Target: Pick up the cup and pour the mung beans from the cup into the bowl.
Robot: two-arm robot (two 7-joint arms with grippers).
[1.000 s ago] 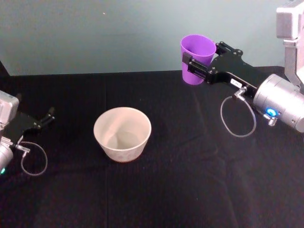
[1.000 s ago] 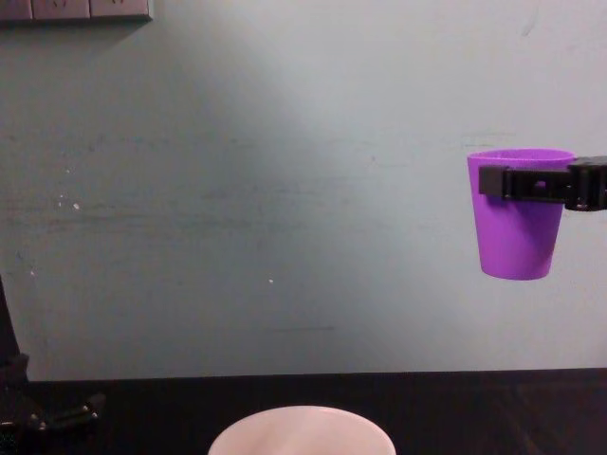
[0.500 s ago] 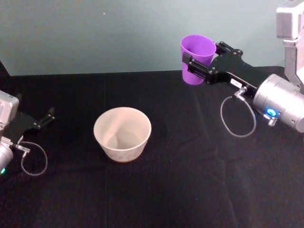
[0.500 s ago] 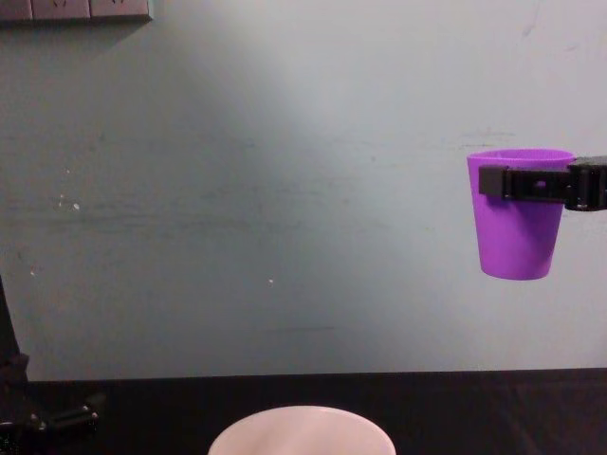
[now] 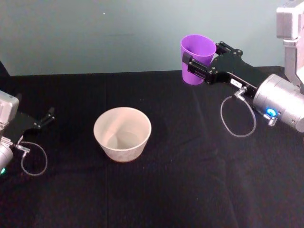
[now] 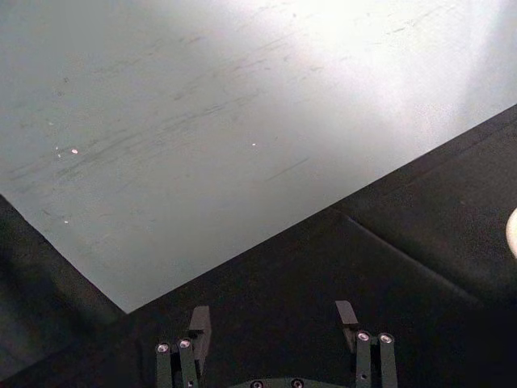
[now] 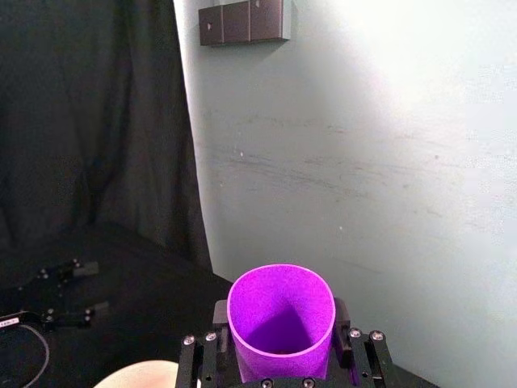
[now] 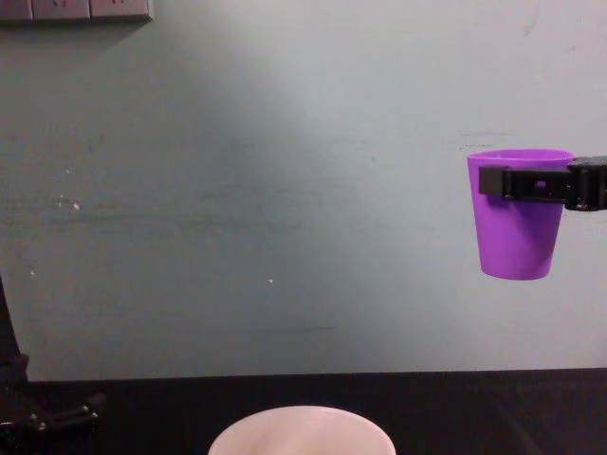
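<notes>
My right gripper (image 5: 195, 63) is shut on the purple cup (image 5: 195, 59), holding it upright well above the table at the back right. In the chest view the cup (image 8: 517, 226) hangs high against the wall with the gripper's fingers (image 8: 526, 182) clamped around it near its rim. The right wrist view looks down into the cup (image 7: 281, 323); no mung beans are visible inside it. The white bowl (image 5: 122, 133) stands on the black table, to the left of the cup and nearer me, and looks empty. My left gripper (image 5: 47, 116) rests open low at the far left.
A black cloth (image 5: 180, 180) covers the table, with a pale green wall behind. The bowl's rim (image 8: 302, 429) shows at the bottom of the chest view. A grey wall plate (image 7: 245, 21) is mounted high on the wall.
</notes>
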